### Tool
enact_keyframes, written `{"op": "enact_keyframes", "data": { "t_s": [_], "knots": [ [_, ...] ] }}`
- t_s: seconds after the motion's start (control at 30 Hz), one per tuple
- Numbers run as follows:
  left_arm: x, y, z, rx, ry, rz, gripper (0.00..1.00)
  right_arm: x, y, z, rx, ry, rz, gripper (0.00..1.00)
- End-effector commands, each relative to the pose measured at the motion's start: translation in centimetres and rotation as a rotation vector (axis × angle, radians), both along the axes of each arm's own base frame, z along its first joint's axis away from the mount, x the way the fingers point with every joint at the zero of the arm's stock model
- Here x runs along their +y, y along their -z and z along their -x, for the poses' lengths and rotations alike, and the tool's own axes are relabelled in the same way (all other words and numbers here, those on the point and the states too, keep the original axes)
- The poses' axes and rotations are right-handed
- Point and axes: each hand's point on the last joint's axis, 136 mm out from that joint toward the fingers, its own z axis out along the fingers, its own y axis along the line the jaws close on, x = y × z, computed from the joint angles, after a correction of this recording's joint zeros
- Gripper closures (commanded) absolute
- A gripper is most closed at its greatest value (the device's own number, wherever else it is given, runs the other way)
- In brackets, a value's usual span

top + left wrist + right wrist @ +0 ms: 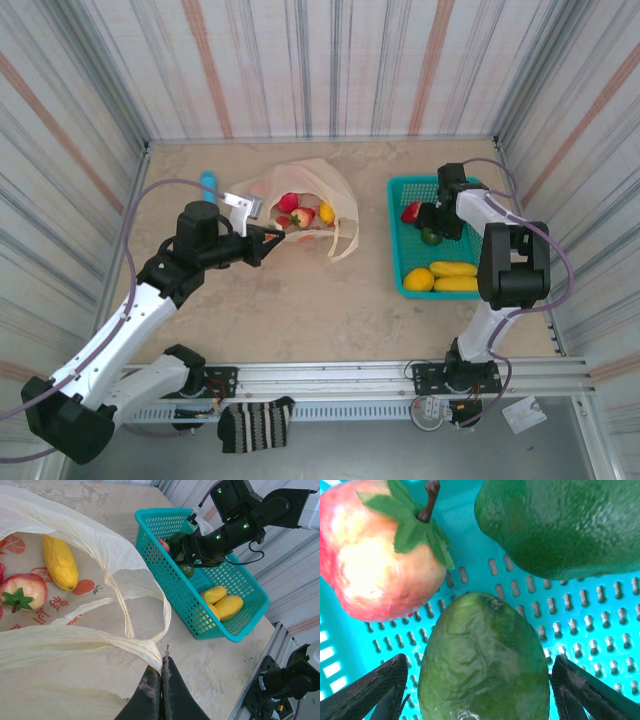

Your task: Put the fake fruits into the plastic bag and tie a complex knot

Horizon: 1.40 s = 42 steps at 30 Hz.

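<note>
Right gripper (pixel 480 692) spread, straddling green fruit (pixel 482 650)

Translucent cream plastic bag (pixel 318 172) lies open at upper centre, red and yellow fake fruits (pixel 302 215) inside; yellow, green, red ones lie right.

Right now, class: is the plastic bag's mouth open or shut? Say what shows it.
Open: the plastic bag gapes wide, and a yellow fruit and a red apple show inside it.
</note>
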Motion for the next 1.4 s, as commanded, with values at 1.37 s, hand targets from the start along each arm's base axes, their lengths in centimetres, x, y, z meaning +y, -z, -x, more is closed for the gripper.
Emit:
{"op": "enact_keyframes", "data": {
  "t_s": [1.37],
  "knots": [
    [0.2,-0.6,0.3,-0.038,0.011,0.003,1.00,15.4,-22.6,4.8,-0.571,-0.392,-0.661,0.44]
  ]
}}
